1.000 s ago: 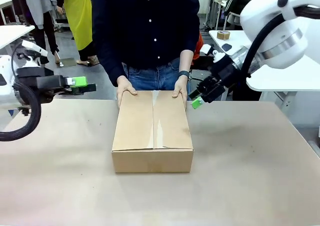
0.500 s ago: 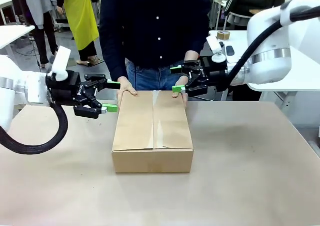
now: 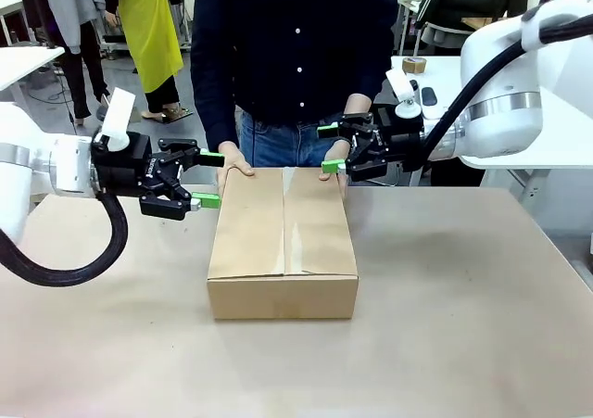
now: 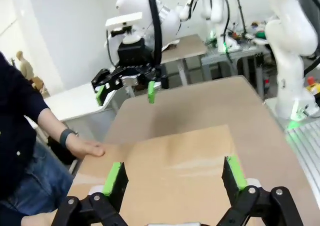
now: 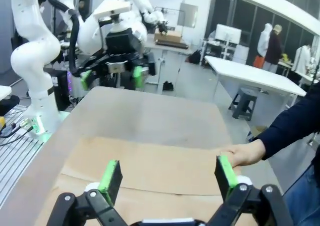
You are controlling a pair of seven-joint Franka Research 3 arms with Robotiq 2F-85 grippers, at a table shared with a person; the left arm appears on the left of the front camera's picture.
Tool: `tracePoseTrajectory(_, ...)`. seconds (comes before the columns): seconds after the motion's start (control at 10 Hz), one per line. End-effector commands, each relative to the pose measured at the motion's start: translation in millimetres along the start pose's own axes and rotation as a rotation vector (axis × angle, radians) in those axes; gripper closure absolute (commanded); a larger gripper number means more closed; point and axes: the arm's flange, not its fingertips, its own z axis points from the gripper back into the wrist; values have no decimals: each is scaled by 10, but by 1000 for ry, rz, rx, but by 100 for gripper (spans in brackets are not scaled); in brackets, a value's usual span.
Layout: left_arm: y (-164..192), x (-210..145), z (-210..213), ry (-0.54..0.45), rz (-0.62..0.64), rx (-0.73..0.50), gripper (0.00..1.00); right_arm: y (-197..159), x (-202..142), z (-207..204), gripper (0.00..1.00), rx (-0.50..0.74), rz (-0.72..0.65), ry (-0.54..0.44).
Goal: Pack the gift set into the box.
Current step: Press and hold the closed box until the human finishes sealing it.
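The box (image 3: pixel 283 242), a shallow rectangular carton of plain brown corrugated cardboard, is lying flat at the middle of the counter (image 3: pixel 463 325), its long side running toward the person (image 3: pixel 287 57) at the far side. Its top flaps are lying closed, and a pale strip of tape is running along the centre seam. The far edge of the top is being touched by the person's hands (image 3: pixel 232 165), one at each corner. The left pincer (image 3: pixel 211 178) is being held level just beside the box's far left corner, its green-padded fingers spread wide and gripping nothing. The right pincer (image 3: pixel 327 147) is being held over the far right corner, close to one of the hands, likewise spread and empty.
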Motion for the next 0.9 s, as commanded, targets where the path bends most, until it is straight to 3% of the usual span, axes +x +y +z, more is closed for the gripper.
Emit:
tracePoseTrajectory(0.0, 163, -194, -274, 105, -37, 34, 0, -68, -272, -166, 0, 90, -64, 16)
tracePoseTrajectory(0.3, 545, -430, -692, 184, -43, 27, 0, -79, -689, -310, 0, 19, -135, 95)
tracePoseTrajectory(0.8, 683, -818, -813, 227, 28, -99, 0, -194, -1055, -390, 0, -21, -215, 124)
